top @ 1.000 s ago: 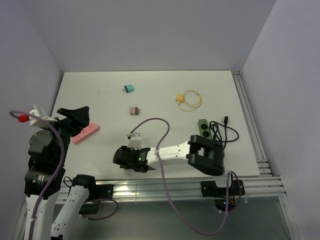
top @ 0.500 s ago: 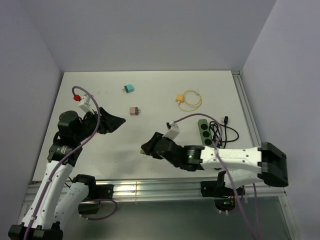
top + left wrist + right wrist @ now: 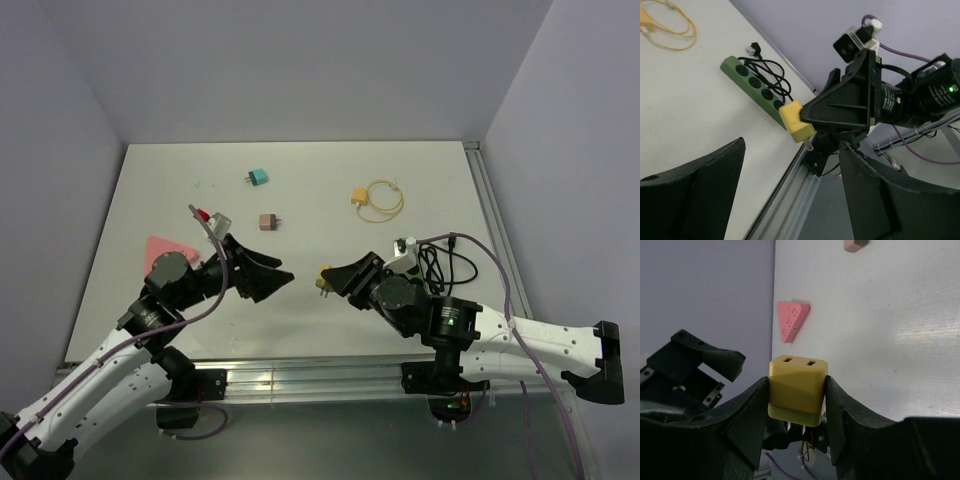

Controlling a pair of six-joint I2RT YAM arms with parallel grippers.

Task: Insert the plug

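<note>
Left edge: the white table (image 3: 400, 160) meets the grey side wall; the left arm reaches in over this side.
Pink power strip (image 3: 160, 248): flat on the table at the left, partly hidden behind the left arm in the top view; its socket face shows in the right wrist view (image 3: 791, 322).
Left gripper (image 3: 283, 277): fingers spread wide with nothing between them, pointing right at the plug, held above the table.
Teal adapter (image 3: 258, 178): alone on the far table, left of centre.
Brown adapter (image 3: 267, 221): just nearer than the teal one, apart from it.
Yellow plug (image 3: 324, 280): off the table at front centre, between the two grippers; slots face the right wrist camera, a metal prong sticks out at the other end (image 3: 796, 121).
Right gripper (image 3: 335, 278): pinching the yellow plug by its two sides (image 3: 797, 387).
Yellow cable (image 3: 378, 200): coiled loosely, far right of centre.
Green power strip (image 3: 749, 77): on the table behind the right gripper, covered by the arm in the top view.
Black cable (image 3: 450, 262): looped against the green strip's far end.
Right edge: metal rail (image 3: 500, 260) along the table side.
Front edge: rails below both arms.
Open room: bare table across the middle and far back.
</note>
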